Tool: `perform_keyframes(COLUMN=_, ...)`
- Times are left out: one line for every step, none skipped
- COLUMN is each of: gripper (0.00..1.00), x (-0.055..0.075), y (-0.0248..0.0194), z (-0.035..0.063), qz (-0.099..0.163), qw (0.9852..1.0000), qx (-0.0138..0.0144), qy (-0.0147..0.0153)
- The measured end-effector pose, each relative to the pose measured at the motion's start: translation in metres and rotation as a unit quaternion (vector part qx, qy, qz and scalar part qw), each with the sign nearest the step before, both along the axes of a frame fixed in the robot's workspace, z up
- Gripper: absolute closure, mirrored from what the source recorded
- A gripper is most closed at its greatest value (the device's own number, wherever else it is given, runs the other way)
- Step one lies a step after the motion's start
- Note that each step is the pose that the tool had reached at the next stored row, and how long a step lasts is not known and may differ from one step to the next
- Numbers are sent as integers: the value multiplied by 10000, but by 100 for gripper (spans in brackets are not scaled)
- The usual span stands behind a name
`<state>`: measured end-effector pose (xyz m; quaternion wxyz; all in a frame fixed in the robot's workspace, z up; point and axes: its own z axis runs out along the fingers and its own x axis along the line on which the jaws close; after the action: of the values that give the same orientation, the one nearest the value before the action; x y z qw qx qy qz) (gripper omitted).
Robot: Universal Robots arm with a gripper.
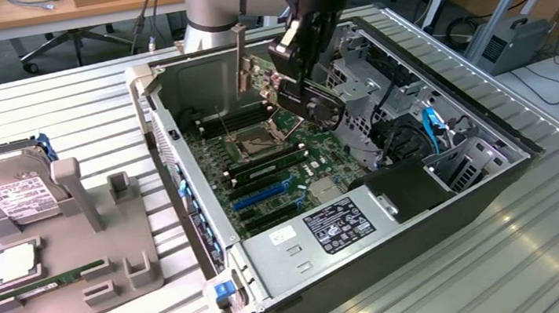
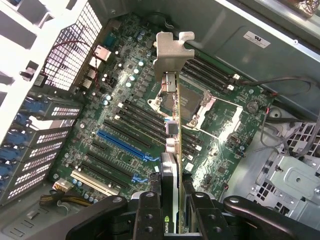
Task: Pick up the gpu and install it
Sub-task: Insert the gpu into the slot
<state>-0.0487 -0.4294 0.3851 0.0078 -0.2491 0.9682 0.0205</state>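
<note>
My gripper (image 1: 299, 75) is shut on the gpu (image 1: 318, 105) and holds it on edge above the open computer case (image 1: 473, 190). The card's dark cooler with its round fan faces the exterior view's front, and its silver end bracket (image 1: 240, 57) stands upright toward the case's back wall. In the wrist view the gpu (image 2: 171, 165) shows edge-on between the black fingers (image 2: 149, 215), with the bracket (image 2: 172, 55) at its far end. It hangs over the green motherboard (image 2: 120, 105), apart from the board and a little to one side of the blue slot (image 2: 125, 142).
The motherboard (image 1: 270, 165) lies flat in the case with the CPU socket (image 1: 255, 141) open and a power supply (image 1: 320, 231) at the near end. On the exterior view's left, a grey fixture (image 1: 63, 291) holds a hard drive (image 1: 9, 187) and a memory stick (image 1: 47, 284). Drive cages (image 1: 378, 90) and cables crowd the case's right side.
</note>
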Motion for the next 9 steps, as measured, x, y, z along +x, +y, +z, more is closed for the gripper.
perform_keyframes(gripper=73, x=0, y=0, z=0, qz=1, qw=10000, qx=0, qy=0)
perform_keyframes(gripper=73, x=0, y=0, z=-1, qz=2, qw=10000, qx=0, qy=0)
perform_keyframes(gripper=73, x=0, y=0, z=-2, qz=5, qw=10000, qx=0, qy=0)
perform_keyframes(gripper=73, x=0, y=0, z=-3, qz=7, qw=10000, qx=0, qy=0)
perform_keyframes(gripper=73, x=1, y=0, z=-7, qz=14, qw=10000, qx=0, qy=0)
perform_keyframes(gripper=73, x=2, y=0, z=-10, qz=19, qw=10000, qx=0, qy=0)
perform_keyframes(gripper=73, x=2, y=0, z=-11, qz=20, qw=10000, qx=0, qy=0)
perform_keyframes(gripper=73, x=3, y=0, z=-11, qz=21, qw=10000, qx=0, qy=0)
perform_keyframes(gripper=73, x=4, y=0, z=-13, qz=24, qw=10000, qx=0, qy=0)
